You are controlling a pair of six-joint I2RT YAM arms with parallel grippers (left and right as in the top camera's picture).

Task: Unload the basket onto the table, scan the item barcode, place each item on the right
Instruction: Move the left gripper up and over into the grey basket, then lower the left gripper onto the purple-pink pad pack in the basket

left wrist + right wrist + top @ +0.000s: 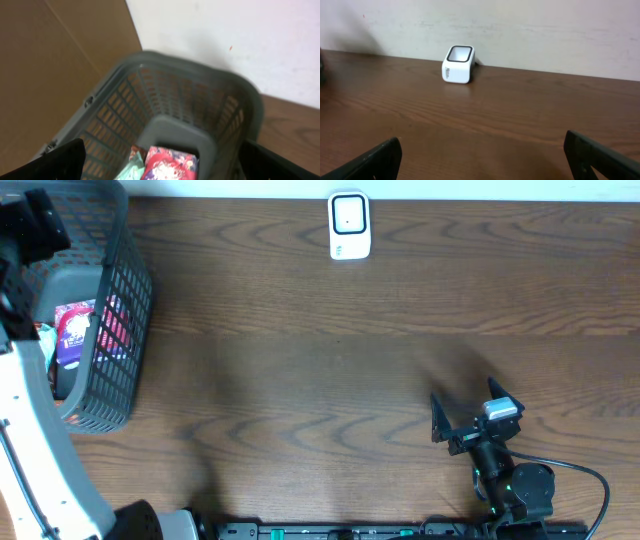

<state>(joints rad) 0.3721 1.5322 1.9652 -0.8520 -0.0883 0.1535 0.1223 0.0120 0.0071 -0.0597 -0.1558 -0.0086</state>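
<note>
A grey mesh basket [140, 280] at the table's left edge holds the items: a red and purple packet [75, 330] and a teal one [112, 330]. In the left wrist view the red and purple packet [167, 165] lies beside a teal packet [131, 170] on the basket's [200, 70] floor. My left gripper [165, 167] hangs open above the basket's inside, holding nothing. The white barcode scanner [349, 225] stands at the table's far edge. My right gripper [468, 408] rests open and empty near the front right, facing the scanner [458, 64].
The left arm's white link [30, 440] runs along the table's left side beside the basket. A black cable [585, 475] loops by the right arm's base. A pale wall [520, 30] rises right behind the scanner.
</note>
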